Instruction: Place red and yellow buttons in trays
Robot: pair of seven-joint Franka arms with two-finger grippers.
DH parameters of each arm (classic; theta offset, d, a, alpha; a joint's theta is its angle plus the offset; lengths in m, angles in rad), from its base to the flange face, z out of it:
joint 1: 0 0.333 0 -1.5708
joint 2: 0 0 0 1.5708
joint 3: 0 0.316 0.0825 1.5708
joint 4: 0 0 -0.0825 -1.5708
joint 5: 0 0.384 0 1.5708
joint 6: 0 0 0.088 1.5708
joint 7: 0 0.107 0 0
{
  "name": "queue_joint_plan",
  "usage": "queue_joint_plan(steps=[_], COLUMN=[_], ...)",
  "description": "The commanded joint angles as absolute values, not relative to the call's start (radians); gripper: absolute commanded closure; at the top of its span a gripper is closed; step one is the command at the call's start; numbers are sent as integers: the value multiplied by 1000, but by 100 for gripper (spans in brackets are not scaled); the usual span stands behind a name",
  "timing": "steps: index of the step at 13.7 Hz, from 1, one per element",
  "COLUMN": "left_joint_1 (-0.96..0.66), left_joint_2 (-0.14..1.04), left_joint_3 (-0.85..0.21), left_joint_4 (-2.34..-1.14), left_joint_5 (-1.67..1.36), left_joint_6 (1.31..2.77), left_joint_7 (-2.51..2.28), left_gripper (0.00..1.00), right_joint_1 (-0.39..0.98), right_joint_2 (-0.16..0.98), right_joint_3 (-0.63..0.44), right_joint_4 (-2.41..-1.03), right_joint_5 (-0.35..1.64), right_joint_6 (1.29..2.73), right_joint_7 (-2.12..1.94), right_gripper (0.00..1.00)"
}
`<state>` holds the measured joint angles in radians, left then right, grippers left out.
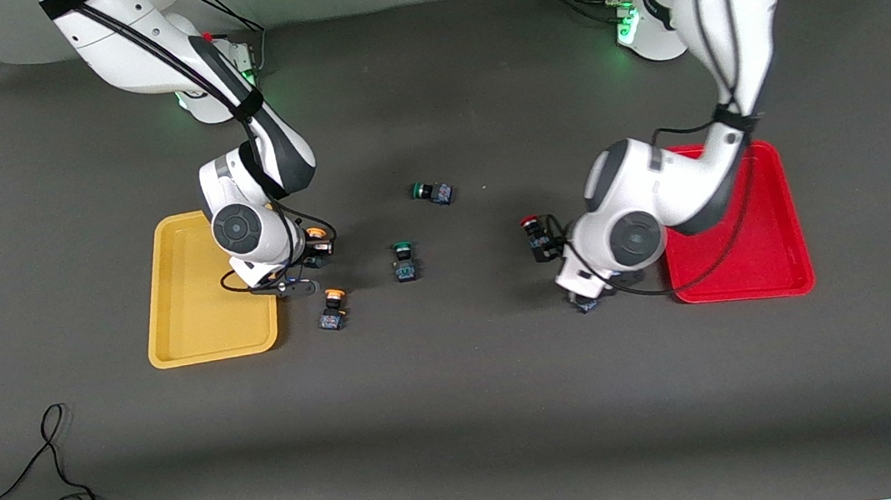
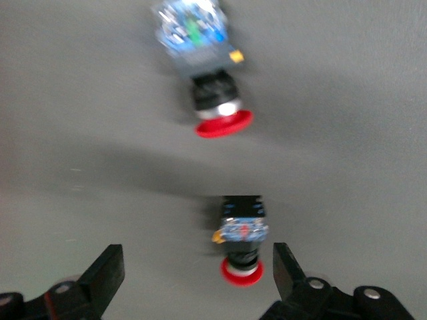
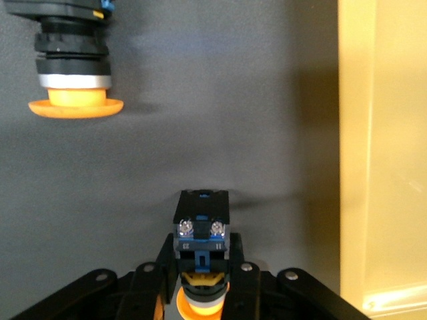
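My right gripper (image 1: pixel 317 253) is shut on a yellow button (image 3: pixel 201 257), low over the mat beside the yellow tray (image 1: pixel 193 312); its orange cap (image 1: pixel 316 233) shows in the front view. The tray's rim also shows in the right wrist view (image 3: pixel 357 153). The second yellow button (image 1: pixel 332 307) lies on the mat nearer the front camera and shows in the right wrist view (image 3: pixel 73 67). My left gripper (image 2: pixel 197 273) is open, well above the mat, with a red button (image 2: pixel 241 243) still on the mat below, not yet between its fingers. The other red button (image 1: pixel 541 237) lies close by (image 2: pixel 210 80). The red tray (image 1: pixel 780 245) holds nothing.
Two green-capped buttons (image 1: pixel 433 192) (image 1: pixel 405 260) lie on the mat between the arms. A black cable (image 1: pixel 62 495) lies loose near the front edge at the right arm's end. The left arm's elbow hangs over part of the red tray.
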<state>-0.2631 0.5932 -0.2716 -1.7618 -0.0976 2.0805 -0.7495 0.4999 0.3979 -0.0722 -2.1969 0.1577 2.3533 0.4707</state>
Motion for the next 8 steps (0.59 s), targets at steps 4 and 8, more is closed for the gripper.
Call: queue_joint_plan(steps=[4,8], left_joint_1=[-328,-351], left_joint_2=[615,612], left_joint_3=[-258,-256], left_joint_4=[-1857,-1890], left_joint_5=[-103,-98], left_joint_6=[2256,2283], left_joint_7=[-808,-811], left_gripper=[6,86], right_joint_1=[503,506], right_joint_2=[247,210], right_joint_3=[-187,-397], right_joint_4=[-2149,-2210], right_joint_5=[172,172], right_joint_6=[2154,2141], right_joint_7=[413,180], right_gripper=[95,95])
